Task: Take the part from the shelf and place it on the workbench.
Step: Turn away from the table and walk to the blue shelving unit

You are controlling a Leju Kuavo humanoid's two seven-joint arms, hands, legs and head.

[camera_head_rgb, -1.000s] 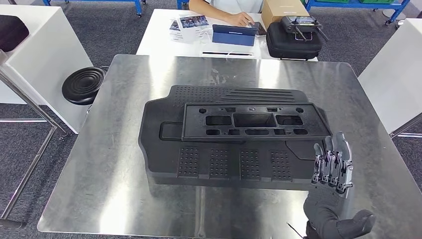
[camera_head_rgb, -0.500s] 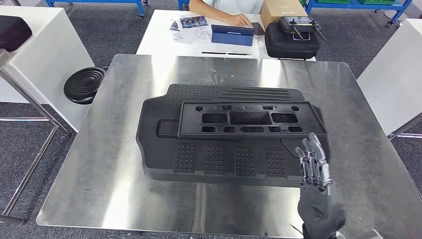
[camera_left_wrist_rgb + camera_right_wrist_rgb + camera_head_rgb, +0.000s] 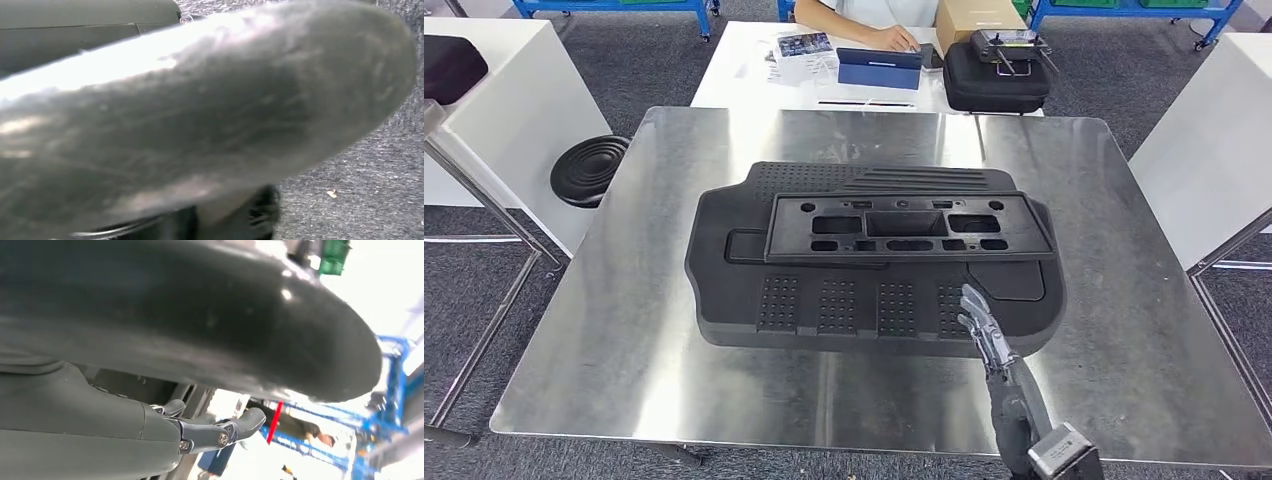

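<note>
We stood in a workshop or test lab. A steel workbench [image 3: 624, 330] filled the near floor, grey carpet [image 3: 484, 260] lay underneath, and blue racks [image 3: 604, 8] lined the far side beyond a white desk [image 3: 744, 80].

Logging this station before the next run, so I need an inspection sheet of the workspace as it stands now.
Surface: steel workbench, shiny, scuffed.
Job's things: large black part lies flat mid-bench; a slotted black frame lies on top of it.
Clutter: nothing seen on the workbench.
Hands: right hand over the part's near right corner, fingers extended, nothing held; contact cannot be told. Left hand a close blur in its wrist view, state unclear.
Cables: nothing seen.
Surroundings: white table behind with a black case, cardboard box, blue tablet, a seated person; black stool left.
</note>
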